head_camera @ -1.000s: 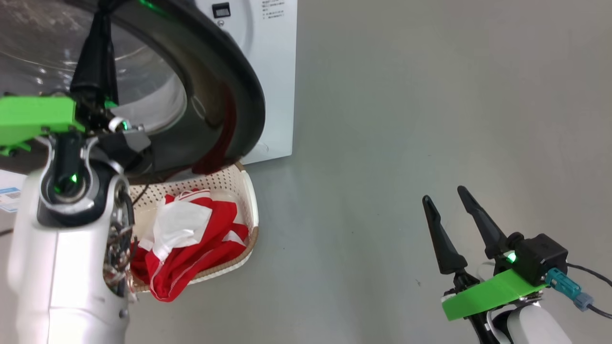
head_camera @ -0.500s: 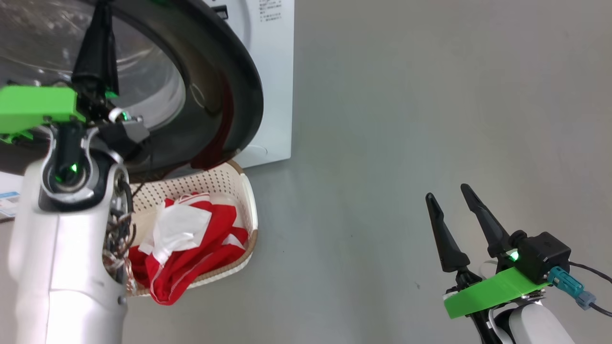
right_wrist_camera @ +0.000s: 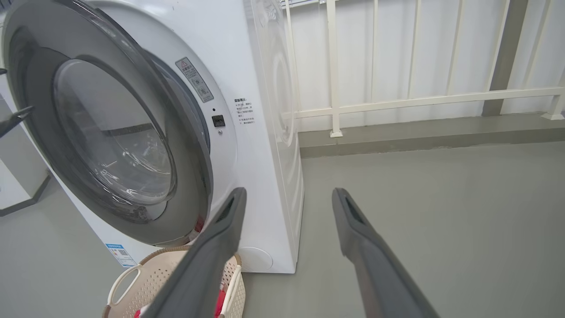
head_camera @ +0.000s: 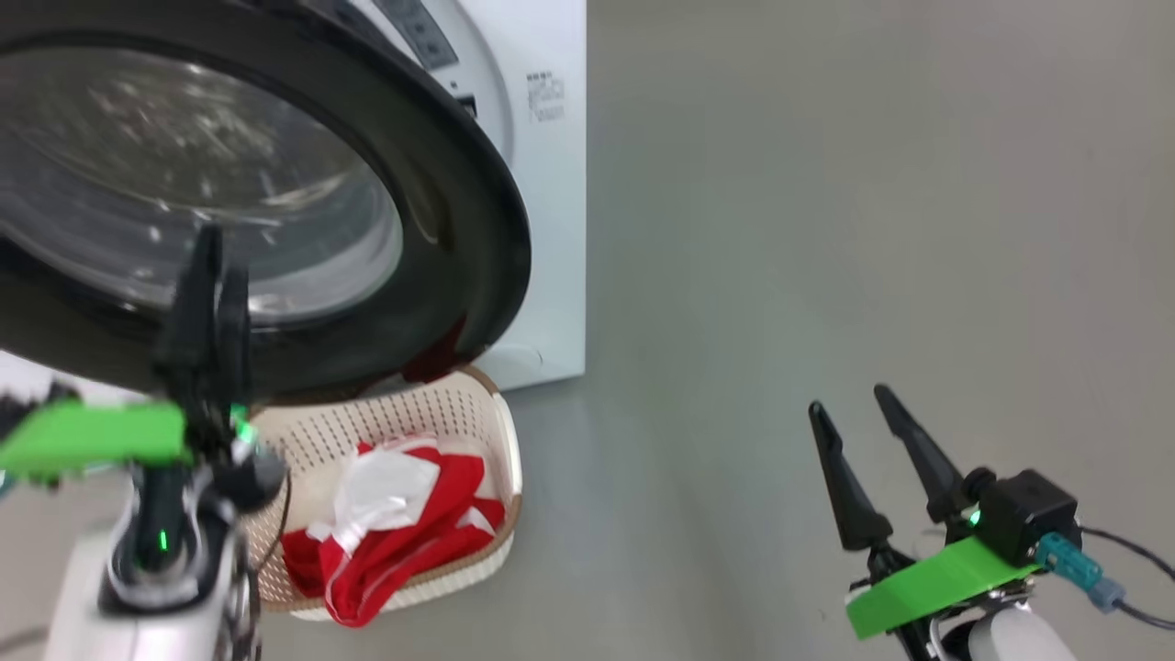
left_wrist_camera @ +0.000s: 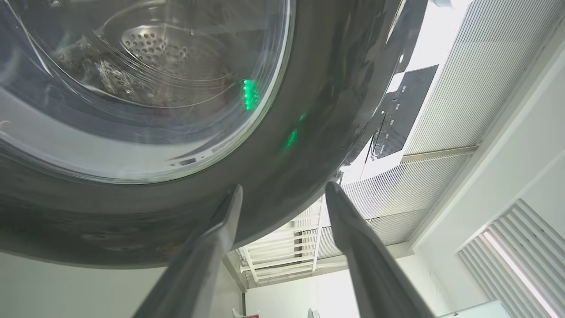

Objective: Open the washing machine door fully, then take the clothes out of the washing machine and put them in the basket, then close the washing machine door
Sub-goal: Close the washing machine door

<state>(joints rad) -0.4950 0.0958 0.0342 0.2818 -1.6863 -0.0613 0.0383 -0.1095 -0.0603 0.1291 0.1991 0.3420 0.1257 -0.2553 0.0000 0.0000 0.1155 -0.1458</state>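
The washing machine door [head_camera: 477, 229] is glossy black with clear glass; the washing machine [head_camera: 551, 184], smooth white; the basket [head_camera: 404, 418], perforated plastic; the clothes [head_camera: 441, 532], soft cloth.

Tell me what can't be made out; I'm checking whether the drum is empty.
Left wrist view: glare on the washing machine door glass veils the drum.
Head view: red patch under the door, cloth or reflection, unclear.
Right wrist view: basket contents cut by the bottom edge.

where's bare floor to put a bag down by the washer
Bare grey floor runs wide between the washer and the right gripper, and on to the right of the basket. Crowded under the door: basket holds clothes, left gripper hovers beside it.
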